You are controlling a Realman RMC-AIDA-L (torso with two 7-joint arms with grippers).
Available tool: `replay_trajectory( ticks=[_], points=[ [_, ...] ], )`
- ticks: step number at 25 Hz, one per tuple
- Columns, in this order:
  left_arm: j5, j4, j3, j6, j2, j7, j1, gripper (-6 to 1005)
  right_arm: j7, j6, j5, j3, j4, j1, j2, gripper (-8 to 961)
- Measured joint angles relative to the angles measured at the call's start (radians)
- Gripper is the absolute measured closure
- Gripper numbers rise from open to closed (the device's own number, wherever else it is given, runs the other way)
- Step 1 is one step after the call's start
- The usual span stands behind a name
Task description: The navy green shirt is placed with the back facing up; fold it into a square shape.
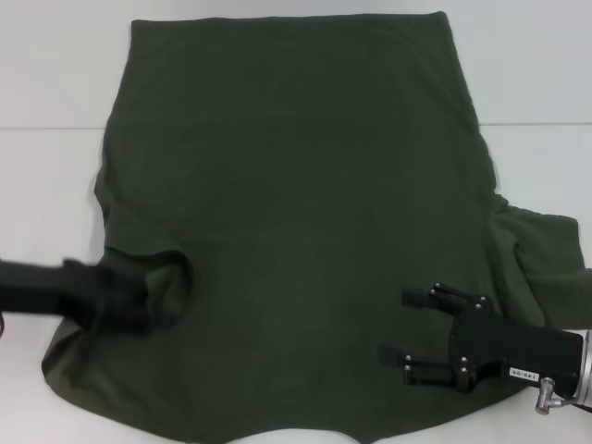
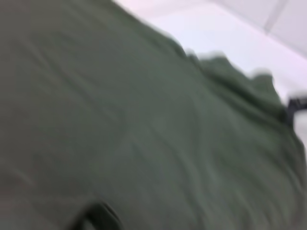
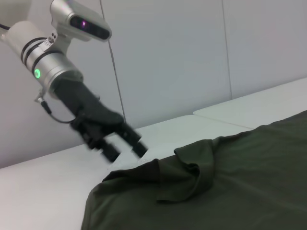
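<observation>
The navy green shirt (image 1: 296, 213) lies spread on the white table with its plain side up. Its left sleeve (image 1: 168, 276) is bunched inward onto the body, and the right sleeve (image 1: 541, 245) lies out to the side. My left gripper (image 1: 139, 298) is blurred at that bunched sleeve. In the right wrist view the left gripper (image 3: 125, 151) hangs open just above the crumpled sleeve (image 3: 189, 172), holding nothing. My right gripper (image 1: 393, 326) stands open over the shirt's lower right part, near the collar end. The left wrist view shows blurred shirt cloth (image 2: 144, 124) and some of the white table.
The white table (image 1: 51, 83) shows around the shirt on the left, the right and at the back. A pale wall (image 3: 192, 57) stands behind the table.
</observation>
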Motion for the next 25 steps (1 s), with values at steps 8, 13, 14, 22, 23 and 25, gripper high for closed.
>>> replay_trajectory(
  ticks=[8,13,14,22,23,25],
  points=[
    [-0.047,-0.125,-0.03,-0.184,0.037,-0.24,-0.034,151,0.0,-0.002,0.0,0.0,0.0,-0.002,0.0,29],
    [-0.019,-0.243,-0.068,-0.239,0.081,-0.571,-0.081,152,0.0,-0.007,0.001,0.0,0.003,-0.003,0.0,29],
    [-0.019,-0.252,-0.079,-0.245,0.081,-0.601,-0.082,152,0.0,-0.008,0.001,0.0,0.005,-0.002,0.0,29],
    [-0.027,-0.345,-0.157,-0.34,0.085,-0.731,-0.08,151,0.0,-0.009,0.002,-0.003,0.008,-0.001,0.0,30],
    [-0.027,-0.349,-0.158,-0.352,0.085,-0.735,-0.079,151,0.0,-0.009,0.002,-0.003,0.008,-0.001,0.0,30],
    [-0.027,-0.355,-0.157,-0.377,0.084,-0.742,-0.079,151,0.0,-0.009,0.002,-0.003,0.008,-0.001,-0.001,30]
  ],
)
